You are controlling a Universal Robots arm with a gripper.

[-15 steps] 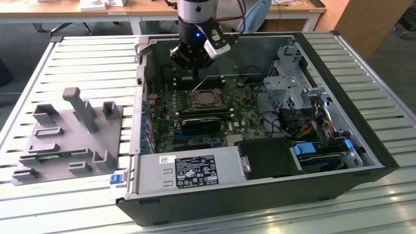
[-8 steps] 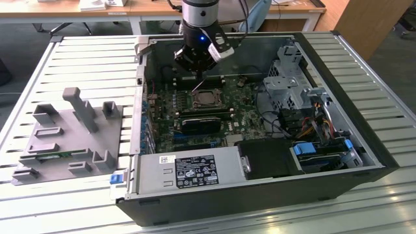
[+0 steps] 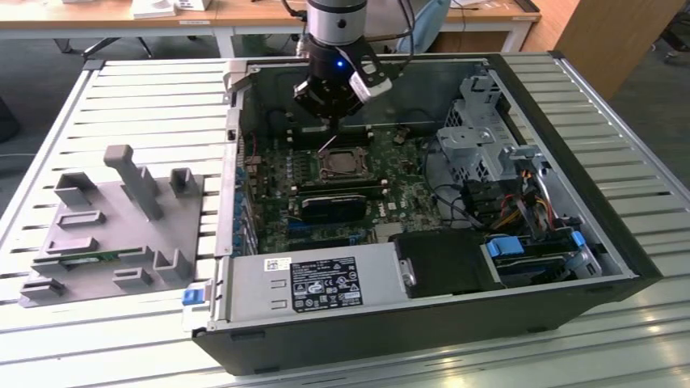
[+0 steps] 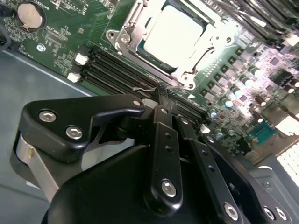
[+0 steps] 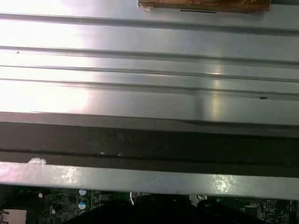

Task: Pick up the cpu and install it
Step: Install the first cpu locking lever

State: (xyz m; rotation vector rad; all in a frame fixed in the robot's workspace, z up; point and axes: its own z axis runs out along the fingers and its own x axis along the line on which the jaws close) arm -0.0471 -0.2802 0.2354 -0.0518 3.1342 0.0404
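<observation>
The cpu (image 4: 174, 33) lay flat in the socket (image 4: 133, 28) at the board's (image 4: 56, 37) middle. The gripper (image 4: 161, 95), fingers pinched together and holding nothing, hung just beside the socket, toward the case's (image 3: 431, 323) back wall.

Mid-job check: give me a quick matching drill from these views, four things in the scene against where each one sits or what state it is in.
Things:
1. cpu
2. gripper
3. grey fixture tray
4. coin cell battery

Places or states:
A. on the slatted table outside the case, on the exterior view's left
B. lying in the open metal socket frame on the motherboard
C. round and silver, set in the green board away from the socket
D. hanging over the board beside the socket, carrying nothing

Pairs: 1-B, 2-D, 3-A, 4-C
</observation>
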